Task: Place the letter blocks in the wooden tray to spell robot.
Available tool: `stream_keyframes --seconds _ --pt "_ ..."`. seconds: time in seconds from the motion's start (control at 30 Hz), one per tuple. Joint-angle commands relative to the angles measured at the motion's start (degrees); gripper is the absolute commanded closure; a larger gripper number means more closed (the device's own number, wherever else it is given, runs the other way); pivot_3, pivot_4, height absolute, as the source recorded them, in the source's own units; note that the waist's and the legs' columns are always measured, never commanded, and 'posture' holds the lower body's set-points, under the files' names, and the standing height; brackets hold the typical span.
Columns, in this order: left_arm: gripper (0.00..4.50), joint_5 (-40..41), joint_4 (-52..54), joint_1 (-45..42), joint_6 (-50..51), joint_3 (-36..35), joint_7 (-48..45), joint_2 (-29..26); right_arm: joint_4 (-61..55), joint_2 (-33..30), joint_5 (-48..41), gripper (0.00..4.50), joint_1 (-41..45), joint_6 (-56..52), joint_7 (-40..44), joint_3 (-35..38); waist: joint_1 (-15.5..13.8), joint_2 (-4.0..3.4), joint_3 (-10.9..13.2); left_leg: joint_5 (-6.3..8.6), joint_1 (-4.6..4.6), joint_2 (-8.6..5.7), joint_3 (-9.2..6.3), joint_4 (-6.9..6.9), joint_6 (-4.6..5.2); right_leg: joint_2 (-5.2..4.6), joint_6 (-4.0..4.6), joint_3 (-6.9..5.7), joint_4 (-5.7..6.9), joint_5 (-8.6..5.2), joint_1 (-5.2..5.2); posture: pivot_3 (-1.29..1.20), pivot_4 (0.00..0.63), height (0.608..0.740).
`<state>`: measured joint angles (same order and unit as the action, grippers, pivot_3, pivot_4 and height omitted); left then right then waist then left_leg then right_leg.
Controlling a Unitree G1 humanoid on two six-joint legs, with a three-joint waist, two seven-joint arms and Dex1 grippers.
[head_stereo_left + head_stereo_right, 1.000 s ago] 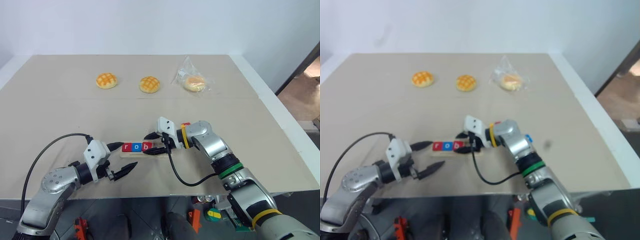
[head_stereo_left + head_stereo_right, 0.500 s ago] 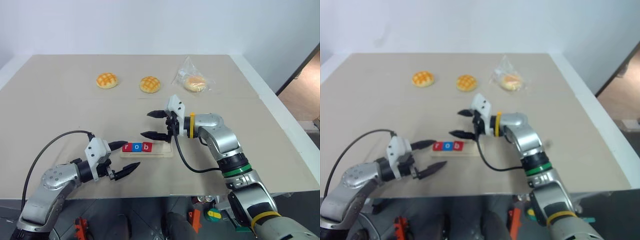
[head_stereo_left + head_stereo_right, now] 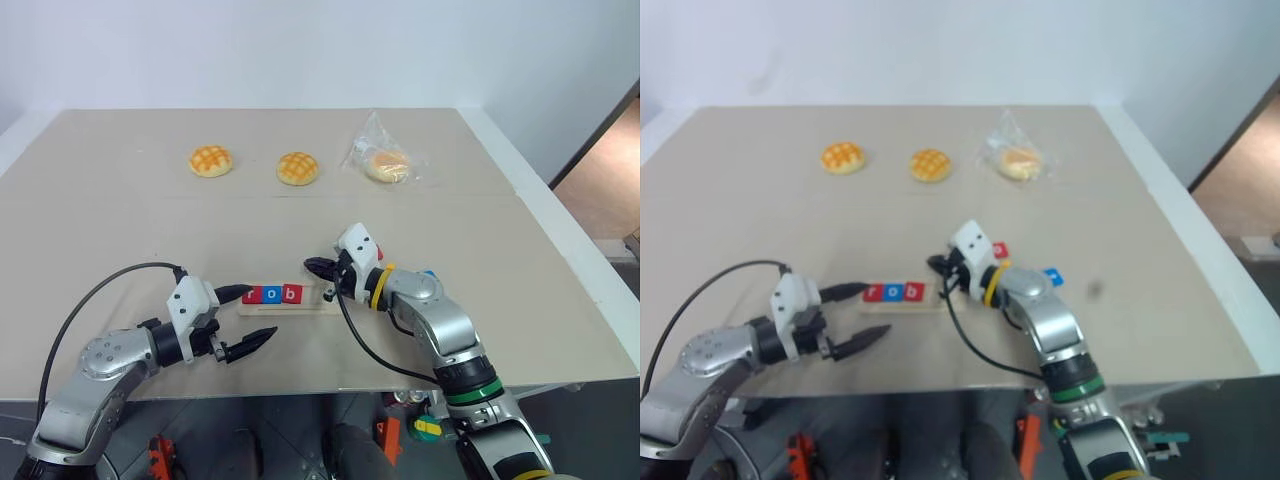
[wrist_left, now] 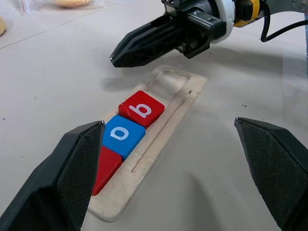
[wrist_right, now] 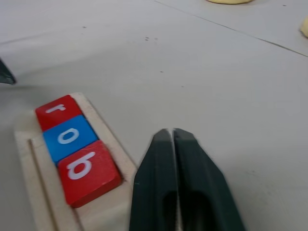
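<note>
On the broad beige table (image 3: 120, 230) the long pale wooden tray (image 4: 169, 126) lies near the front edge, holding three small square letter blocks (image 3: 272, 294): red r, blue o, red b. The left gripper (image 3: 247, 316) spreads wide around the tray's left end, empty. The right gripper (image 5: 174, 159), pressed together and empty, hovers just over the tray's bare right end.

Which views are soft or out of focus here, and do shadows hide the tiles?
Right eye view: hazy overall. Left eye view: crisp. Right wrist view: right gripper blurred up close, tiles sharp. Left wrist view: soft shadow beside the wooden tray, and o and b blocks stay readable.
</note>
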<state>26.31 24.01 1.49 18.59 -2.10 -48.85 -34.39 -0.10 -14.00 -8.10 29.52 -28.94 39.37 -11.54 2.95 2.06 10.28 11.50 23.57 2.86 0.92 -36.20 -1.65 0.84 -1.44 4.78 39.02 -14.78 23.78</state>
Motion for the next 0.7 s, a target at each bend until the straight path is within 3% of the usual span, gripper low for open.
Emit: stream_keyframes --seconds 0.03,0.7 --pt "0.0 0.07 0.42 -0.81 -0.89 -0.98 0.14 -0.28 -4.27 0.08 0.24 4.48 -0.91 0.69 -0.53 -1.54 0.0 0.0 0.0 0.0 0.01 -0.01 0.0 0.0 0.0 -0.01 -0.02 0.0 0.0 -0.01 0.01 0.0 0.15 0.74" --pt "0.0 -1.05 -0.11 -0.51 -1.2 -0.61 -0.08 -0.33 -7.52 -0.59 0.89 4.48 -4.24 1.6 -0.17 -5.91 -0.04 0.01 -0.01 0.0 0.3 -0.01 -0.09 -0.02 0.0 0.01 -0.04 -0.04 0.0 -0.01 0.24 0.0 0.15 0.74"
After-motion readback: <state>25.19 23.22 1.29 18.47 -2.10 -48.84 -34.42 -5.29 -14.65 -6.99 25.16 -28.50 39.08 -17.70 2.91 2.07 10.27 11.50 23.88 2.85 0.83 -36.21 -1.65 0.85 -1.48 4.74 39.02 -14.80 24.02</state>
